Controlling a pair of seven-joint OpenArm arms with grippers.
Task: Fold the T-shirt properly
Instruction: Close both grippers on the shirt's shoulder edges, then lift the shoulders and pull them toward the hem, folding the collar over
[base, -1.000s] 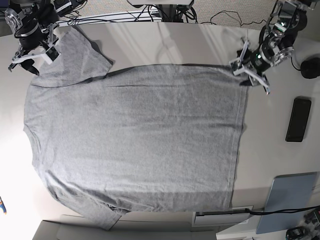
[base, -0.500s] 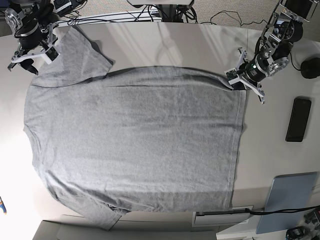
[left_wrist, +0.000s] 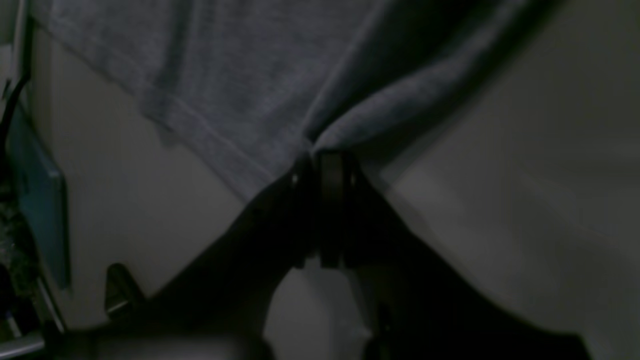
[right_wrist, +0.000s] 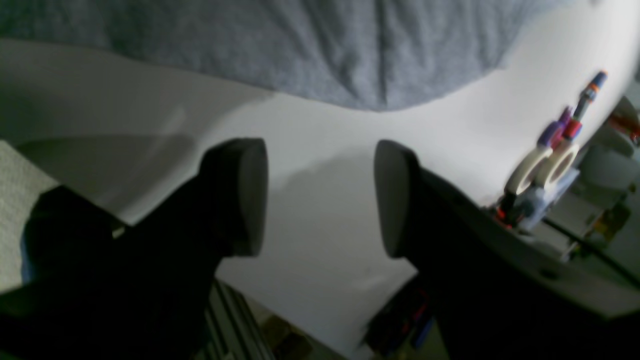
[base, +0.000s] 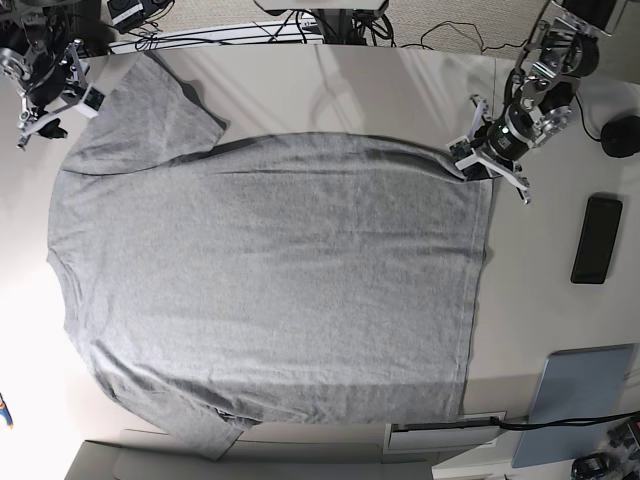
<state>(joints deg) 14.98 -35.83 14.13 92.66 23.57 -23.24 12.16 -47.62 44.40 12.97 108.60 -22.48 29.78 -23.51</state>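
Note:
The heather-grey T-shirt (base: 270, 280) lies spread flat on the table, plain side up, collar to the left and hem to the right. At the hem's far right corner my left gripper (base: 469, 158) is shut on the fabric. The left wrist view shows that gripper (left_wrist: 325, 157) pinching the T-shirt (left_wrist: 240, 90), whose corner bunches into a raised fold at the jaws. My right gripper (base: 55, 110) hovers open beside the far-left sleeve, off the cloth. Its two dark pads (right_wrist: 250, 195) stand wide apart over bare table, with the T-shirt (right_wrist: 300, 50) edge beyond them.
A black phone (base: 597, 240) lies right of the hem, a pale-blue pad (base: 575, 405) at the near right, a round black object (base: 622, 135) at the far right edge. Tape rolls and markers (right_wrist: 545, 165) sit past the right gripper. Cables run along the back.
The left gripper closed on the shirt's far hem corner and the cloth there bunched up slightly. The right arm moved down and left, away from the sleeve, still open.

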